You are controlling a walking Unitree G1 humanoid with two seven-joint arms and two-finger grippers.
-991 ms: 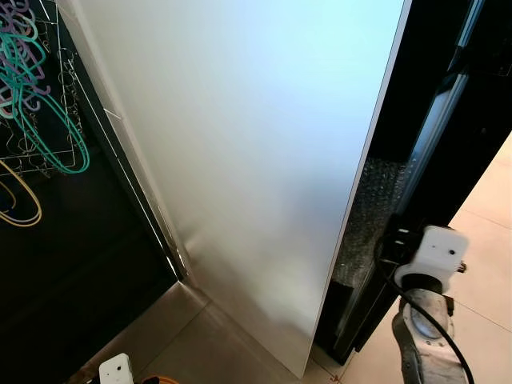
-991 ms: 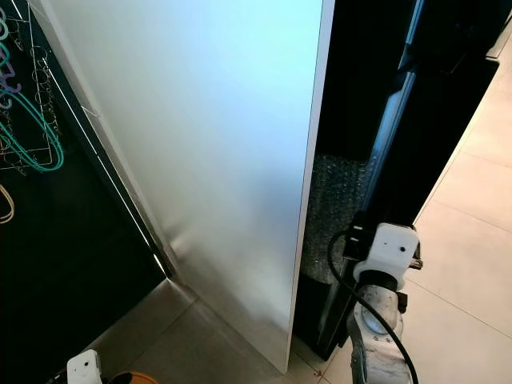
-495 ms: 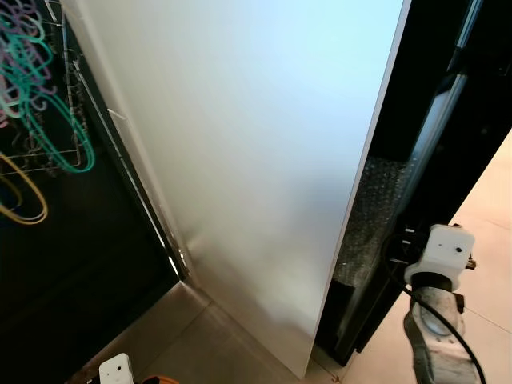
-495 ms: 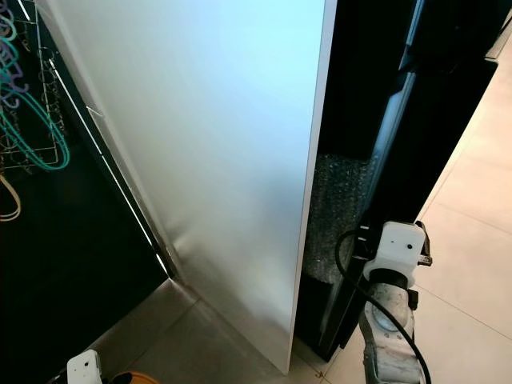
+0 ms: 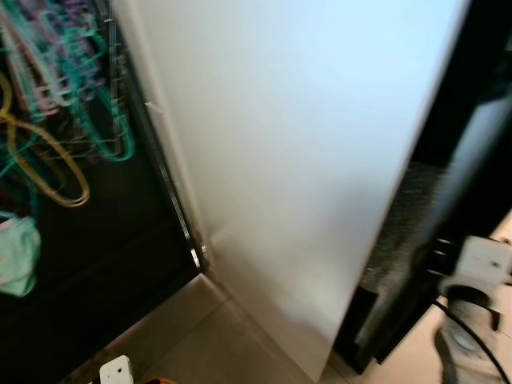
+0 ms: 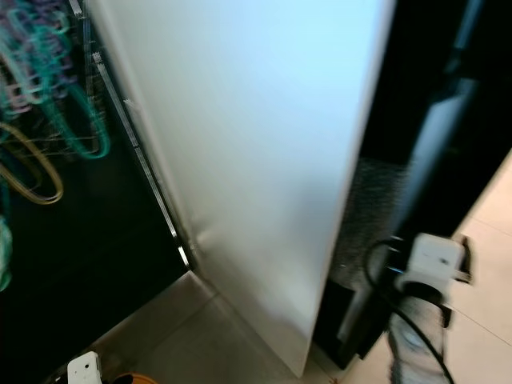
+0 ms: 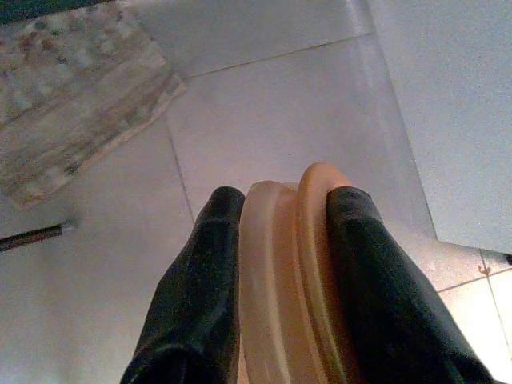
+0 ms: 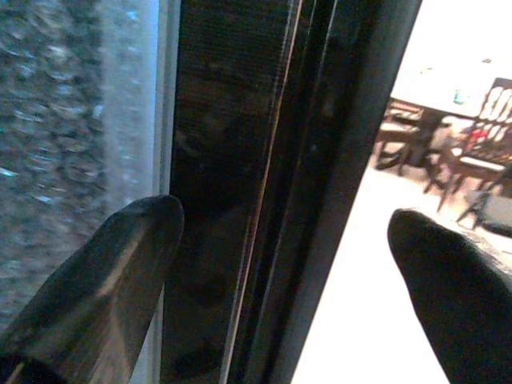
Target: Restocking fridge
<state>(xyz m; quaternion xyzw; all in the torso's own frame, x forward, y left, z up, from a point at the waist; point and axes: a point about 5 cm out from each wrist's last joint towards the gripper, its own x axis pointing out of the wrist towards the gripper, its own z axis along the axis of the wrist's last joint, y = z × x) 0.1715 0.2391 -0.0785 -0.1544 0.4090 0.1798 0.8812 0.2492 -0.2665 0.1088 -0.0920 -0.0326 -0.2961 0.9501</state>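
The tall white fridge panel (image 5: 296, 160) stands in front of me, with a black door edge (image 5: 468, 168) to its right. My right gripper (image 8: 288, 232) is open; its fingers (image 8: 104, 272) straddle that dark door edge without touching it. The right wrist (image 5: 484, 268) sits low at the right, beside the door. My left gripper (image 7: 284, 200) hangs low over the tiled floor, shut on a peach-orange rounded object (image 7: 280, 264) with a ridged rim. An orange sliver of that object (image 5: 160, 381) shows at the bottom edge of the left eye view, next to the left wrist.
Coloured hangers (image 5: 56, 120) hang on a wire rack at the left against a dark recess. Bubble wrap (image 5: 400, 232) fills the gap behind the panel. A patterned mat (image 7: 72, 144) lies on the pale floor tiles. Chairs and a table (image 8: 472, 120) stand in the bright room beyond the door.
The whole picture has shifted right and blurred, so the camera has turned left and more of the hangers show. My right wrist stays by the door edge.
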